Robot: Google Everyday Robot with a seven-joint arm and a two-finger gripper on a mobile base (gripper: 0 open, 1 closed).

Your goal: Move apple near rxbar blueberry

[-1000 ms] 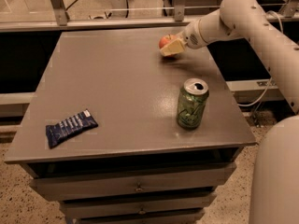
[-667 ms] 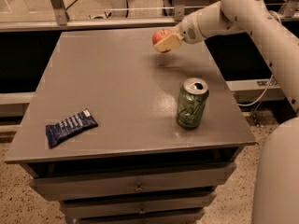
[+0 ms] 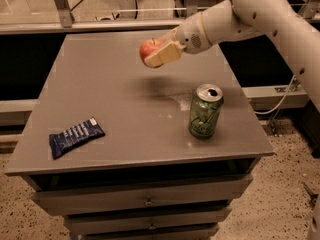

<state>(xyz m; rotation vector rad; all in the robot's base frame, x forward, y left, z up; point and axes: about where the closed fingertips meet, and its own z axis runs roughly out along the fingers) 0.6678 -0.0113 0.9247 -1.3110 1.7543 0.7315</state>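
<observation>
One carry step is in hand: your gripper (image 3: 159, 55) clasps the round red apple (image 3: 149, 48) aloft; next, swing toward seven o'clock, lowering beside the flat navy-blue rxbar blueberry wrapper (image 3: 76, 136).

Gripper (image 3: 159, 54), clasping the apple (image 3: 148, 48), hangs above the tabletop (image 3: 112, 109); bare surface stretches to the rxbar blueberry (image 3: 76, 136) (green can (image 3: 205, 111) stands well apart).
</observation>
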